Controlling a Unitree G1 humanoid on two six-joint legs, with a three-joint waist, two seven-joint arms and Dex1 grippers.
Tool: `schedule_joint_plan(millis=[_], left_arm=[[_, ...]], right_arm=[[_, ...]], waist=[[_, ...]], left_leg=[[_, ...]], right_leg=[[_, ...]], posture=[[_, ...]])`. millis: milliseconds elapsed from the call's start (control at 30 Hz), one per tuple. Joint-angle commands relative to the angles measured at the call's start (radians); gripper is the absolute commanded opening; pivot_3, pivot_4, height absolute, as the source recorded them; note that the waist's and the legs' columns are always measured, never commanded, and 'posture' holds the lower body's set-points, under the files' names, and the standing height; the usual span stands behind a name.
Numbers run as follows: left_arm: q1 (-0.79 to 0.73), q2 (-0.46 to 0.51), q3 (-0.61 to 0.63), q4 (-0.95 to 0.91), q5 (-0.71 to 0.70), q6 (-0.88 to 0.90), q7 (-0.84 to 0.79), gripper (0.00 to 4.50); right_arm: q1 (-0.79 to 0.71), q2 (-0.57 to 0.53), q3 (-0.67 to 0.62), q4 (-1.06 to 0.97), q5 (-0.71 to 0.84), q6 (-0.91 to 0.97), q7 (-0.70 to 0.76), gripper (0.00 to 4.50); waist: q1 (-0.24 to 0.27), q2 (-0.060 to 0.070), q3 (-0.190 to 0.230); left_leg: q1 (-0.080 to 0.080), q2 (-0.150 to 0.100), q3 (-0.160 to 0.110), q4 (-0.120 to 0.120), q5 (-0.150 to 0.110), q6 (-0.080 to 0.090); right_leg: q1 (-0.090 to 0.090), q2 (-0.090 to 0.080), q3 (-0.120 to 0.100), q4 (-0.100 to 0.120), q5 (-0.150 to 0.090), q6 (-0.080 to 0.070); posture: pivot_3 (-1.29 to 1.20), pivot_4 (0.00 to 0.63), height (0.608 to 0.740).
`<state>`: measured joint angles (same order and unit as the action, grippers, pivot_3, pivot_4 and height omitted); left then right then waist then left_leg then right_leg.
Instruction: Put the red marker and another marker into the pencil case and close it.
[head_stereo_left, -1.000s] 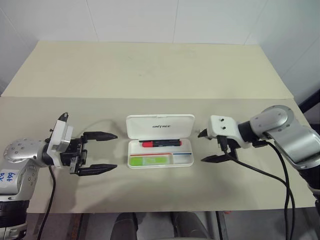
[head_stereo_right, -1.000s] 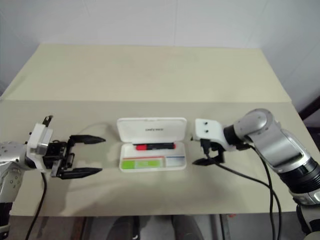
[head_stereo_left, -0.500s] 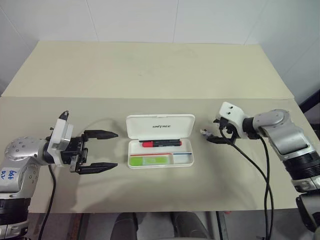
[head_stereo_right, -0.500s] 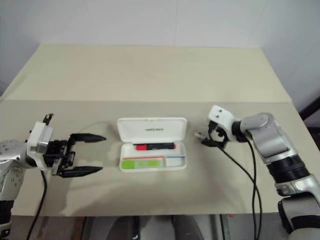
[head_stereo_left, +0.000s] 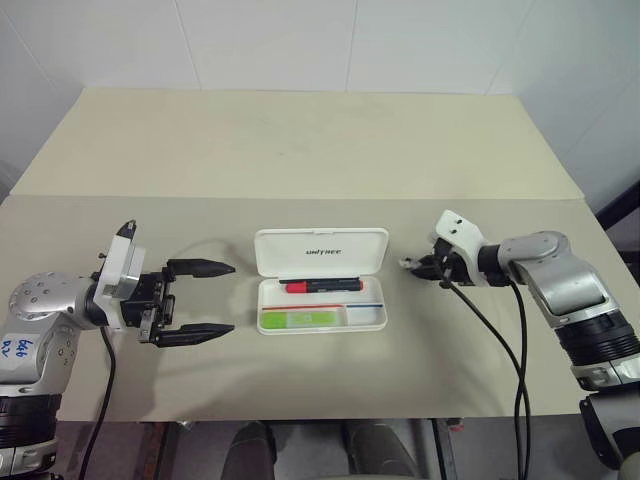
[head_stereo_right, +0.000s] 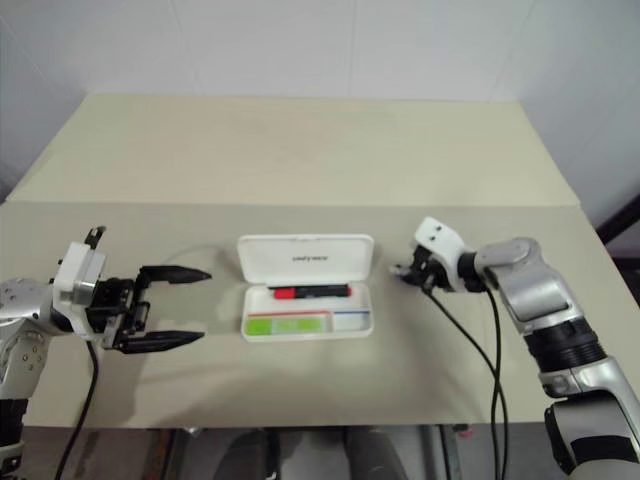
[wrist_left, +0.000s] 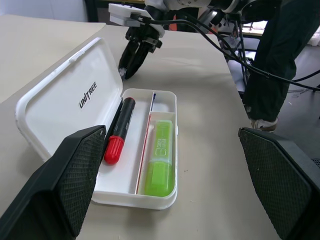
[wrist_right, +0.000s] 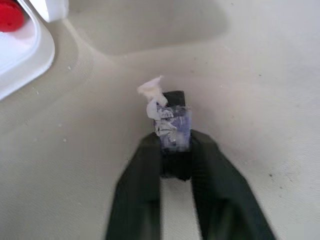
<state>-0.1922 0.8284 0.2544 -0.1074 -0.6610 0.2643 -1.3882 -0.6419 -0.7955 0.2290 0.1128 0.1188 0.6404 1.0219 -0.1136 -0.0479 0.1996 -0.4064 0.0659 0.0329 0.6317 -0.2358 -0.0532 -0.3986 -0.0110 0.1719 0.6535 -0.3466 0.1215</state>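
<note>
- Right gripper (head_stereo_left: 412, 265) has gone from wide open beside the case to nearly shut, fingertips closing around a small tape-wrapped object; it sits just off the lid's right end, near the open lid.
- My read: both markers are in, but this looks like picking up a small object beside the case; closing is what's left.
- Left gripper (head_stereo_left: 208, 300) is unchanged, fingers spread wide, empty, left of the case, well apart.
- Nearest in the pencil case (head_stereo_left: 320, 320): green highlighter (head_stereo_left: 296, 320) in the front compartment, long axis left-right along the case.
- Behind it: red marker (head_stereo_left: 320, 286) in the back compartment, same axis, red cap toward robot's left.
- Farthest: lid stands open at the back, lettering showing.
- Table (head_stereo_left: 300, 150) beyond carries nothing else.
</note>
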Motion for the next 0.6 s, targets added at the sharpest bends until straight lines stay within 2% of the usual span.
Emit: schedule_joint_plan(millis=[33,100,333,600], left_arm=[[-0.012,0.003,0.002,-0.017,0.000,-0.009,0.005,4.50],[-0.018,0.002,-0.002,-0.014,0.001,-0.009,0.004,4.50],[-0.050,0.004,-0.016,0.020,0.006,-0.015,-0.011,4.50],[-0.070,0.004,-0.028,0.047,0.010,-0.028,-0.024,4.50]], right_arm=[[-0.016,-0.038,-0.058,-0.049,-0.004,-0.071,0.006,0.34],[-0.022,-0.051,-0.064,-0.067,0.001,-0.094,0.018,0.34],[-0.083,-0.044,-0.111,-0.154,0.022,-0.166,0.017,0.34],[-0.167,-0.011,-0.136,-0.251,0.071,-0.165,0.016,0.34]], waist=[[0.001,0.000,0.000],[0.001,0.000,0.000],[-0.001,0.001,0.000],[0.001,0.001,0.000]], left_leg=[[0.000,0.000,0.000,-0.001,0.000,0.000],[0.000,0.000,0.000,-0.002,0.000,-0.001],[0.000,0.001,0.000,-0.004,-0.002,-0.002],[0.000,0.001,0.000,-0.004,-0.002,-0.002]], right_leg=[[0.000,0.000,0.000,0.000,0.001,0.001],[-0.001,0.000,-0.001,0.000,0.005,0.010],[-0.002,0.001,-0.001,0.000,0.003,0.010],[-0.002,0.000,-0.001,0.000,0.003,0.010]], posture=[[0.00,0.150,0.740],[0.00,0.150,0.740],[0.00,0.150,0.740],[0.00,0.150,0.740]])
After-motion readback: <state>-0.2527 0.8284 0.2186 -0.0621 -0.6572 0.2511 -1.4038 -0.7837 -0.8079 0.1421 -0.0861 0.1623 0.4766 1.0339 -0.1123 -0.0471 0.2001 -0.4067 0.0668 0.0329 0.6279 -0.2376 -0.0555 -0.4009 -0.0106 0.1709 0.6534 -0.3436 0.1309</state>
